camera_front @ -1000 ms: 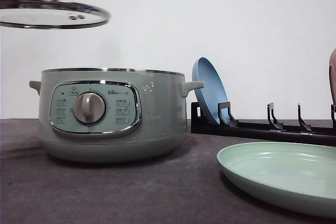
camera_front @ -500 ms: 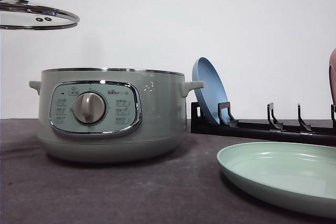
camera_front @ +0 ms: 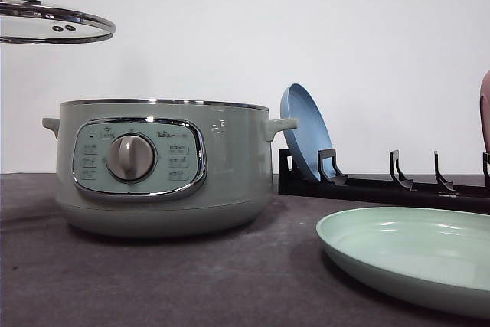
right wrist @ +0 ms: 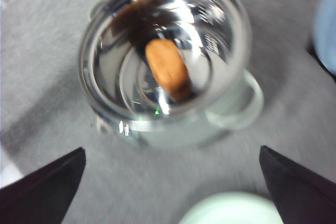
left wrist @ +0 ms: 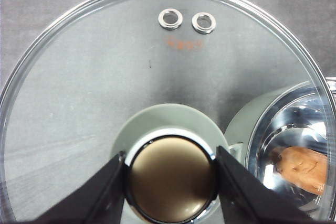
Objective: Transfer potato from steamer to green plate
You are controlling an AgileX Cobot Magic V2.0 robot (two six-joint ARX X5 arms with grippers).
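Potato (right wrist: 166, 69) in steamer (right wrist: 168, 61), below open right hand (right wrist: 170, 192).

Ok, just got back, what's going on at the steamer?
The left pincer holds the glass lid by its knob, lifted off to the steamer's left. The pot is open with the potato lying inside. The right pincer hangs open high above it, nothing gripped. The green plate sits bare on the right.

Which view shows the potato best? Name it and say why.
The right wrist view: the potato lies whole in the open steamer, seen from above, though slightly blurred. The left wrist view catches part of it through the glass lid. In the front view the steamer's wall hides it.
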